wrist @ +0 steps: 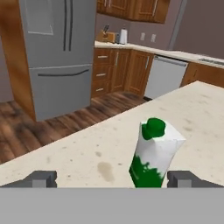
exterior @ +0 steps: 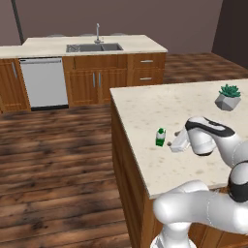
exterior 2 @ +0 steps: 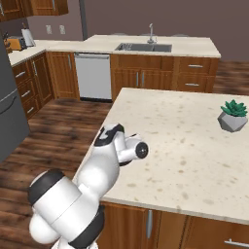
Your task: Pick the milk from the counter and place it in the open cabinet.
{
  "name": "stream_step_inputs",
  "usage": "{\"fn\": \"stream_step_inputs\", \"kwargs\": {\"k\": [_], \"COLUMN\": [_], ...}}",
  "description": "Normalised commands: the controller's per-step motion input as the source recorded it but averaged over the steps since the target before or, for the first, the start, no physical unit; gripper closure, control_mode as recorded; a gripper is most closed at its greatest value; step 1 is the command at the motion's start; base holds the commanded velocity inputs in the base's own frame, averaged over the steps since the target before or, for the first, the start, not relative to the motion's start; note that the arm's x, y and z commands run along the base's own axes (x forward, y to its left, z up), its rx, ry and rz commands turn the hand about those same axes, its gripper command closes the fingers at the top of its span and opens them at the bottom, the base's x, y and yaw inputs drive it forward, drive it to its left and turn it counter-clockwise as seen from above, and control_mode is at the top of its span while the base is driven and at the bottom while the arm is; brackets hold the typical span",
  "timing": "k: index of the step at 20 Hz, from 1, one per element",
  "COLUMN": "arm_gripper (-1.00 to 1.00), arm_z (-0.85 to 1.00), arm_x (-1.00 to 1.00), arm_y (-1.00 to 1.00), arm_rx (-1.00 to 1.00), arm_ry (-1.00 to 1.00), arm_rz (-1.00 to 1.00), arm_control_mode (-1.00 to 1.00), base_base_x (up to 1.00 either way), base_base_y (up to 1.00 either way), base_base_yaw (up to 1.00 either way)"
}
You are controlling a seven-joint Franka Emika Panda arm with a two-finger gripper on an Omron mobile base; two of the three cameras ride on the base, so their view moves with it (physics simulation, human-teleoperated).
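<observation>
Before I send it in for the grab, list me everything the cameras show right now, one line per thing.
milk: one, white with green band and cap, upright on the island counter, between the open fingertips but nearer the right one
counter: one, beige speckled top on a brown base, under the milk
potted plant: one, green in a grey pot, far right of the counter
sink: one, steel with a faucet, in the far counter
dishwasher: one, grey, left of the sink
fridge: one, grey, by the wall
floor: dark wood
tool: one, open, level with the milk, holding nothing
</observation>
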Motion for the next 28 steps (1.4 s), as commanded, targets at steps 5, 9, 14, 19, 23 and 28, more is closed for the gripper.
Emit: {"fn": "stream_step_inputs", "kwargs": {"k": [5,9,14,19,23,28], "arm_gripper": [-1.0,-1.0,-1.0,-1.0,-1.0,-1.0], "arm_z": [0.0,-0.01,-0.09,-0.08,-0.06,-0.04], "arm_x": [0.3,0.24,0.19,0.16,0.15,0.15], "arm_y": [0.0,0.0,0.0,0.0,0.0,-0.02], "arm_rx": [0.02,0.01,0.0,0.0,0.03,0.03], "arm_ry": [0.0,0.0,0.0,0.0,0.0,0.0], "arm_rz": [0.07,0.08,0.08,0.08,0.07,0.02], "arm_control_mode": [-1.0,-1.0,-1.0,-1.0,-1.0,-1.0], "base_base_x": [0.0,0.0,0.0,0.0,0.0,0.0], "base_base_y": [0.0,0.0,0.0,0.0,0.0,0.0], "base_base_yaw": [0.0,0.0,0.0,0.0,0.0,0.0]}}
